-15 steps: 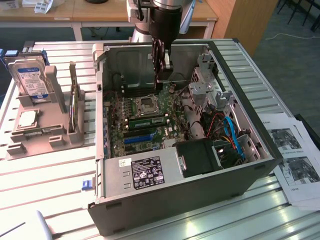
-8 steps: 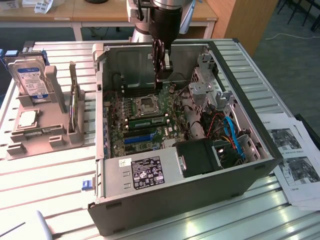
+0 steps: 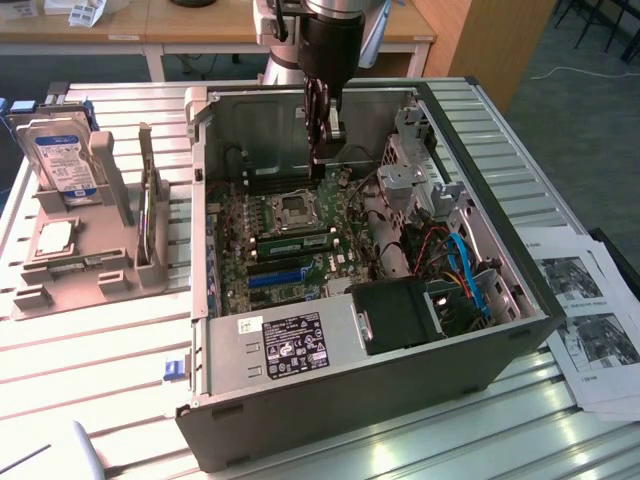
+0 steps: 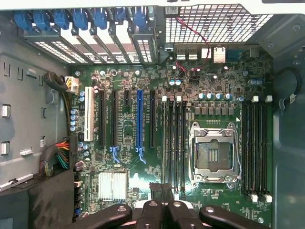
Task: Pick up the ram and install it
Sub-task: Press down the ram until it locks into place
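A green ram stick [image 3: 296, 243] with dark chips stands on edge in a memory slot of the motherboard [image 3: 262, 215], between the CPU socket [image 3: 294, 208] and the blue expansion slot [image 3: 280, 276]. My gripper [image 3: 325, 150] hangs well above the board, over the far side of the socket and apart from the ram. Its fingers are shut together and I see nothing held between them. In the wrist view the gripper [image 4: 162, 187] points down at the board beside the black memory slots [image 4: 174, 143] and the CPU socket [image 4: 212, 155].
The open computer case [image 3: 330, 350] lies on a slatted metal table. A drive cage [image 3: 400, 312] and cables [image 3: 460, 265] fill its near right corner. A grey fixture [image 3: 80, 245] with a hard drive [image 3: 66, 162] stands at the exterior view's left. Printed sheets [image 3: 590, 320] lie at the right.
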{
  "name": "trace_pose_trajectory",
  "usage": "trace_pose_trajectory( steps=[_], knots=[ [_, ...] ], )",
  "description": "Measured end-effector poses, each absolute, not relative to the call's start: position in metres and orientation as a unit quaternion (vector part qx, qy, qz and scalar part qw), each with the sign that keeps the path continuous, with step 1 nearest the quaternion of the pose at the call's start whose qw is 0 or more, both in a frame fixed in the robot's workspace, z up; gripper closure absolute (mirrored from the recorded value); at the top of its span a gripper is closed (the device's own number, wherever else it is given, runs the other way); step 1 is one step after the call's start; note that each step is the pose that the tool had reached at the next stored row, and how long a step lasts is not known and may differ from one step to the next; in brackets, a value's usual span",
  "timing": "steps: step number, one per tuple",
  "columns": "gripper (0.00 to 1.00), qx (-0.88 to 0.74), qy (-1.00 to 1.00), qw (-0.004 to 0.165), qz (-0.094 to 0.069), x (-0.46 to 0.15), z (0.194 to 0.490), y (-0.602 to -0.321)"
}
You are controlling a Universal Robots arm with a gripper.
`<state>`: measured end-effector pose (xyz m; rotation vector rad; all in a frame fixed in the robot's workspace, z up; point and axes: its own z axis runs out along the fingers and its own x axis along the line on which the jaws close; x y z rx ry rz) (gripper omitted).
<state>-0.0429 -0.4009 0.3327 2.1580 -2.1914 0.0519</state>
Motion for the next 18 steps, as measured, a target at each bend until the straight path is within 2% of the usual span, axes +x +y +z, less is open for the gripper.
trace_pose_trajectory(
  steps=[18],
  knots=[
    [0.9,0.701,-0.712,0.035,0.014,-0.008,0.332,-0.401]
  ],
)
